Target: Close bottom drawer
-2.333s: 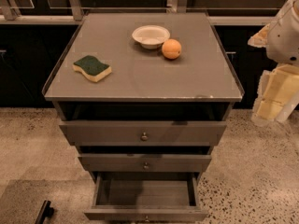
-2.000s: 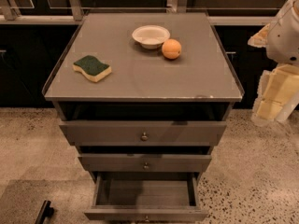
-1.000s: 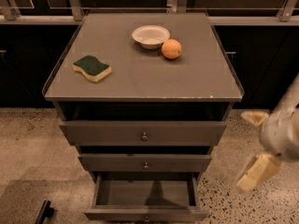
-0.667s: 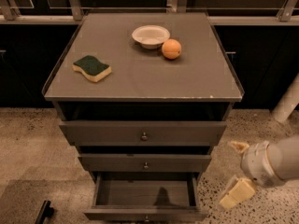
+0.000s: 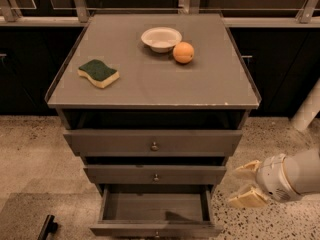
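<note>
The bottom drawer of the grey-brown cabinet is pulled far out, its inside empty; its slim front panel lies at the frame's lower edge, its knob barely showing. My gripper is low at the right, beside the cabinet's right side, level with the open drawer and a little apart from it. Its two cream fingers point left and stand apart, holding nothing.
The top drawer and the middle drawer sit slightly out. On the cabinet top lie a green-and-yellow sponge, a white bowl and an orange. Speckled floor around; dark cabinets behind; a black object at the lower left.
My gripper has come down from beside the cabinet top at the right to floor level and moved left toward the open bottom drawer. The drawers have not moved.
</note>
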`<state>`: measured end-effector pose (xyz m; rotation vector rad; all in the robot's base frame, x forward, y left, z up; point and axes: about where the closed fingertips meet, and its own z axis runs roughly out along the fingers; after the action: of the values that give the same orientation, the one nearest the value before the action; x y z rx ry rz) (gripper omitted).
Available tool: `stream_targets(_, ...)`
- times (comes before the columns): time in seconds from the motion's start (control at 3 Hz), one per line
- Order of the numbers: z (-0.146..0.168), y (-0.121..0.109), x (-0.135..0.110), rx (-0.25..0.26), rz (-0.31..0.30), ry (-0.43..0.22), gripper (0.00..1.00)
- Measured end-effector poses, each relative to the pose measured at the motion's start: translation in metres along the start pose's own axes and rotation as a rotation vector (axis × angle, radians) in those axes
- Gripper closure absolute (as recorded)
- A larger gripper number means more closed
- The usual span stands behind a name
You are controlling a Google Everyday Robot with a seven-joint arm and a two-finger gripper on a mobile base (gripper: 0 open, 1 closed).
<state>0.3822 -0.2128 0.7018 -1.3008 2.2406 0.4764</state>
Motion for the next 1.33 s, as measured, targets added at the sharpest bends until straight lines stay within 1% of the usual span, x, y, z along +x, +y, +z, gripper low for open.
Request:
stream_targets(0.33,0.000,0.000,0.000,0.000,0.000,0.000,0.66)
stream_targets(0.67,0.007,-0.001,0.007,0.000,0.029,-0.001,0.89)
stream_targets(1.0,0.051,-0.005,0.037,-0.042,0.113,0.002,1.00)
stream_targets(1.33,0.114,-0.008,0.067,-0.096,0.189,-0.020,1.00)
